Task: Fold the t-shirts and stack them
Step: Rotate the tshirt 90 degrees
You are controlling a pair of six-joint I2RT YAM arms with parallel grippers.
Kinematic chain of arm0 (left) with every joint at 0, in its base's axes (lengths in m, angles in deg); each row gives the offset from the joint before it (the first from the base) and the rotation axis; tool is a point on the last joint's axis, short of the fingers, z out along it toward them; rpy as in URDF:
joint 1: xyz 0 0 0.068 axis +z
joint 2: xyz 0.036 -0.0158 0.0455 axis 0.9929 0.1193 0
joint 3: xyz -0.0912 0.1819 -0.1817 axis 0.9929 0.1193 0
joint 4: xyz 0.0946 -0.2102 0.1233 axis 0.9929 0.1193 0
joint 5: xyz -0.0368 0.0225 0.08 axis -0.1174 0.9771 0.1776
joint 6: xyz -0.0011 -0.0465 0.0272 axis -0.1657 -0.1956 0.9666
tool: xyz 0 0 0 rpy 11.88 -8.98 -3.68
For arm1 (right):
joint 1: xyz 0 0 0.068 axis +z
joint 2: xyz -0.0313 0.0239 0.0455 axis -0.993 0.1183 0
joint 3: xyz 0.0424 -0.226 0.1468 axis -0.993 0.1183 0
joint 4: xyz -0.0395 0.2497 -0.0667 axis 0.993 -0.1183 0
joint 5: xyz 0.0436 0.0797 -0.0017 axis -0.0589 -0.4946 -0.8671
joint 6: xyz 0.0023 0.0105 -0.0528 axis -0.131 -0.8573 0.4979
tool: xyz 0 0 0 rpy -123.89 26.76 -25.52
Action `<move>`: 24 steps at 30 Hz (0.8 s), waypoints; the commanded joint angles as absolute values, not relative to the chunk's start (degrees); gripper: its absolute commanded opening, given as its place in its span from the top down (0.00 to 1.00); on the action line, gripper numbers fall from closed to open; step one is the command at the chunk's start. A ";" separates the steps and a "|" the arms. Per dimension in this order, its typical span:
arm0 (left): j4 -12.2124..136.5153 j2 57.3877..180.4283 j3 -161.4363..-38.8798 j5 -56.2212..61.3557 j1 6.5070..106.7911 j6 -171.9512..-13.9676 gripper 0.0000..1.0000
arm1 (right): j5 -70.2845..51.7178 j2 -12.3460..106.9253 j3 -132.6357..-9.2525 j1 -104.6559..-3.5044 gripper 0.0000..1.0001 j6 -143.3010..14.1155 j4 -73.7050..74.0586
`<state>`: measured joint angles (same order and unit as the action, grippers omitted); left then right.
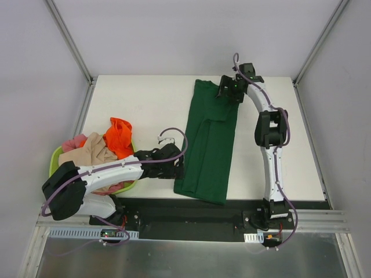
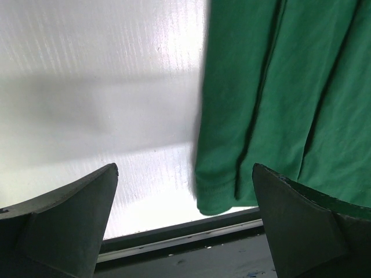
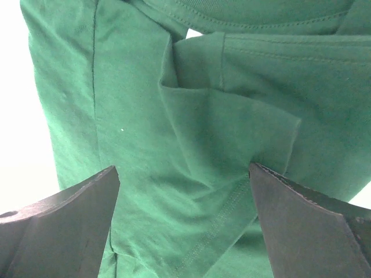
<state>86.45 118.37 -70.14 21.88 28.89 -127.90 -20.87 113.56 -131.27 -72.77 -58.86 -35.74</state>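
Left gripper (image 2: 184,168) hung spread at the near hem corner (image 2: 217,200), right gripper (image 3: 182,168) spread above the far sleeve (image 3: 243,133), dark green t-shirt (image 1: 208,145) lying folded lengthwise on the table (image 1: 145,98); a 1-layer pinch risked pulling the fold apart.

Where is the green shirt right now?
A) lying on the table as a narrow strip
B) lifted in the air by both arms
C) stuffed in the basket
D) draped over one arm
A: the green shirt lies flat on the table, folded lengthwise.
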 commanded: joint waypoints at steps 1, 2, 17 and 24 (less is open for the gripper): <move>86.58 119.09 -70.79 22.08 29.62 -127.52 0.01 | -28.09 114.66 -132.68 -73.45 0.04 -61.56 -31.66; 86.58 119.26 -70.88 21.90 29.62 -127.52 0.01 | -28.18 114.13 -132.60 -73.54 0.04 -61.30 -31.57; 84.92 108.72 -64.29 23.49 30.68 -129.64 0.10 | -5.52 69.26 -90.47 -59.76 0.04 -55.56 -38.00; 76.47 110.38 -61.21 11.27 30.94 -127.69 0.49 | 1.86 53.23 -64.32 -40.44 0.01 -73.05 -32.36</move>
<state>81.95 109.41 -62.62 17.68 30.72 -128.38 -7.23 54.46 -73.02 -48.05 -62.42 -33.29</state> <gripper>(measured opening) 0.611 0.974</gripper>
